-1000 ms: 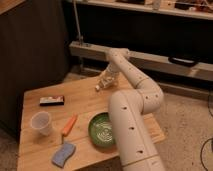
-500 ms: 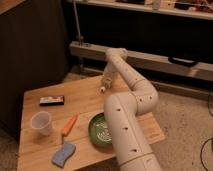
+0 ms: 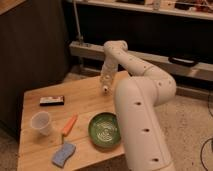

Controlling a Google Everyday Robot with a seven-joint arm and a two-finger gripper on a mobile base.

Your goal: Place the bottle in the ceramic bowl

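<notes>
Gripper sits at the far edge of the table, pointing down, jaws pinched narrow. We read a small pale shape at its tip as the bottle, so we judge the jaws are closed on it. It is white on white there, so we cannot cleanly separate bottle from fingers, nor tell whether it is upright or tilted. The bottle looks lifted, well clear of the wood.

The arm loops from the near right up and over to that far spot. Its thick near link stands just right of the bowl and hides part of the rim.

The bowl is on the near side of the table, well apart from the gripper, with bare wood between them. The orange stick lies just left of the bowl. The cup is further left, the blue sponge near-left, the black box far-left.

Step in hand, as we judge it, is lift made and carry to the bowl next. To do it well:
- Check that the bottle comes with the jaws.
- Carry toward the near side high enough to clear the bowl rim.
- Keep to the right of the stick and cup.
- Centre over the swirl, lower until close to the glaze, then open.

A drop from height could bounce the bottle out, since the bowl is shallow.
</notes>
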